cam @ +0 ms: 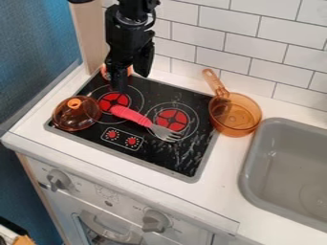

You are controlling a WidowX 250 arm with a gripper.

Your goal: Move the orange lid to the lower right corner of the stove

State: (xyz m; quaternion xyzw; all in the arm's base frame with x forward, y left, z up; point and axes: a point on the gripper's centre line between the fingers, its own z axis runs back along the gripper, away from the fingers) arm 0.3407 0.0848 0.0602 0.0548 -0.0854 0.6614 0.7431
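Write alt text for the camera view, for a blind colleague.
An orange lid rests at the left edge of a black stovetop, a black robot arm hanging over its back left. A red-handled fork lies mid-stove; to the right are an orange pan and a gray sink.

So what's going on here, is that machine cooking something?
It's a robot arm over a toy stove. Its claw hangs above the back left part, near the handle end of a fork; they don't touch. The job is to move the lid to the stove's lower right corner, but the lid sits at the left edge, away from the claw. A pan stands at the right.
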